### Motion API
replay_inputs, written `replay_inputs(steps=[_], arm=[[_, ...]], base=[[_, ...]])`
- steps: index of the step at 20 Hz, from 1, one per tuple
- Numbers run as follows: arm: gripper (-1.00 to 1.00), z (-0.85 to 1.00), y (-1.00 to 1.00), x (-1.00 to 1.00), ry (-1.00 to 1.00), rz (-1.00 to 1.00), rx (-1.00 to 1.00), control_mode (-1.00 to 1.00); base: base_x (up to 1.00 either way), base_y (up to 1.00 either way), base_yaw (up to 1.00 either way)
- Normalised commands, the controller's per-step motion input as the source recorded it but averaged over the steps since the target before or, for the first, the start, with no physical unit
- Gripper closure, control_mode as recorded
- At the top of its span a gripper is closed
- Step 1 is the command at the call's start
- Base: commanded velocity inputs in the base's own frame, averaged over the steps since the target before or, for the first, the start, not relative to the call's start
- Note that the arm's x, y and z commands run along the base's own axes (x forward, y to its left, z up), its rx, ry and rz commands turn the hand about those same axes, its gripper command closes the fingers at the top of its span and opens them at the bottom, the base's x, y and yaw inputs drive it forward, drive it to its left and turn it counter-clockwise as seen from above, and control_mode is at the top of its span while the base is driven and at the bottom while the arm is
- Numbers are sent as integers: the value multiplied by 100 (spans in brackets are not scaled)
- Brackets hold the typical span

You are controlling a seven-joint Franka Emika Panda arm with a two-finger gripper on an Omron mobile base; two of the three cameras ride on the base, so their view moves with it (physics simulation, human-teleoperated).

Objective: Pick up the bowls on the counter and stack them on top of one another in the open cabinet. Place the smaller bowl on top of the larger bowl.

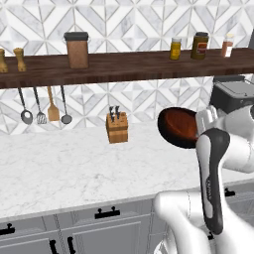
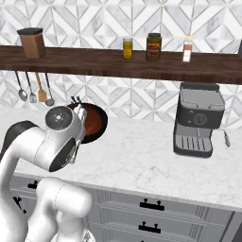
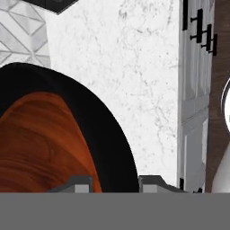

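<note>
Currently the task stands at an early-to-middle stage, in my judgement: one bowl [image 1: 178,126] is lifted clear of the counter [image 1: 74,168] and is carried in the air, tipped on edge so that its open mouth faces the cameras. It is not yet set on the open cabinet [image 1: 129,67], and no stacking is done as far as the pictures show.

Condition of the bowl: round, with a glossy reddish-brown, wood-grained inside and a broad black rim and outer wall. Whether this is a single two-toned bowl or the smaller one nested in the larger, I cannot tell.

Position: in the left base view it hangs at 3 o'clock of the knife block [image 1: 117,128], just beside it in the picture, and below the shelf board, which lies at 12 o'clock of it. In the right base view it sits at 9 o'clock of the coffee machine [image 2: 197,120], well apart.

The gripper [image 1: 207,119] is narrowed on the bowl's rim at the bowl's 3 o'clock side; the hand view shows a tip on either side of the black wall.

Remaining, by my estimate: raise the load to the board, set it down level in the free stretch between the canister [image 1: 77,49] and the jars [image 1: 187,47], then complete the stack.
</note>
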Motion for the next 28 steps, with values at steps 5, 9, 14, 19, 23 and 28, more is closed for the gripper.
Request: replay_inputs(steps=[5, 9, 14, 19, 23, 28], arm=[[100, 100, 0, -61, -36, 0, 3, -100], [100, 100, 0, -22, -22, 0, 0, -100], [100, 100, 0, -2, -11, 0, 1, -100], [100, 81, 1, 9, -10, 0, 0, -100], [100, 39, 11, 49, -1, 0, 0, -100], [100, 4, 17, 74, -1, 0, -4, -100]], base=[[0, 0, 0], [0, 0, 0], [0, 0, 0], [0, 0, 0], [0, 0, 0], [0, 0, 0]])
